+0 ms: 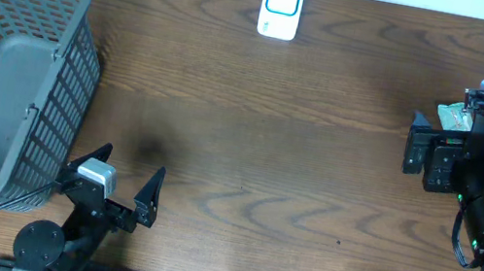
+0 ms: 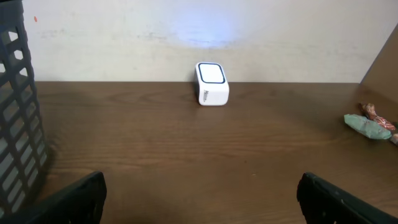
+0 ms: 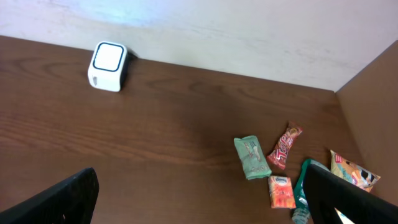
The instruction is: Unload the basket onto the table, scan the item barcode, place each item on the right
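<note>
Green foil snack packet [image 3: 252,157] lying flat at right end of dark wood-grain counter [image 1: 267,160], in no grip. Just beside it: red-striped candy wrapper [image 3: 285,148], small orange pack [image 3: 280,191], and yellow printed packet [image 3: 351,171] further right. All loose, close together, none stacked; printing too small to read.

White box scanner with blue-rimmed window [image 1: 281,6] standing at far edge of counter, against pale wall, well apart from snack group, window facing up.

Right hand [image 1: 415,142] hovering high above snack group, black fingers spread wide, nothing between them, no contact with any packet.

Left hand [image 1: 134,162] at near edge, left of centre, likewise spread wide and holding nothing, pointed toward scanner.

Grey plastic mesh basket [image 1: 73,88] at left end of counter, just beside left hand. Contents not discernible.
</note>
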`<state>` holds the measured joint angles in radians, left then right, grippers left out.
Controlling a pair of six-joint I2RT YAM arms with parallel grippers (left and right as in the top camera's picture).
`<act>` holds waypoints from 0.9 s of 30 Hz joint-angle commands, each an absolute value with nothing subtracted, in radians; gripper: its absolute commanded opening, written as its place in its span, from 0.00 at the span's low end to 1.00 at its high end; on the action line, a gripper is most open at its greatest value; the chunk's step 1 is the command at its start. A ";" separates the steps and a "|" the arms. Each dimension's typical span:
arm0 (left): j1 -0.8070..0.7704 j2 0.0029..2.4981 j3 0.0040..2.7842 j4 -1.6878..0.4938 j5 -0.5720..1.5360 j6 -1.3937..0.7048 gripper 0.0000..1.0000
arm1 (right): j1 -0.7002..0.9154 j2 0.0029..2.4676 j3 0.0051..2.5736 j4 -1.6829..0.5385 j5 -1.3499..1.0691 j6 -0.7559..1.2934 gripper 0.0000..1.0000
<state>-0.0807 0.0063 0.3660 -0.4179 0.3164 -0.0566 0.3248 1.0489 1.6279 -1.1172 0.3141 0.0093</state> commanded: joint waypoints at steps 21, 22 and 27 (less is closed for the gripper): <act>-0.084 0.003 0.366 -0.415 0.329 -0.069 0.98 | 0.202 0.374 0.723 -0.413 0.203 0.026 0.99; -0.084 0.003 0.366 -0.415 0.329 -0.069 0.98 | 0.193 0.332 0.674 -0.377 0.203 0.038 0.99; -0.084 0.003 0.366 -0.415 0.329 -0.069 0.98 | 0.120 0.135 0.444 -0.207 0.202 0.144 0.99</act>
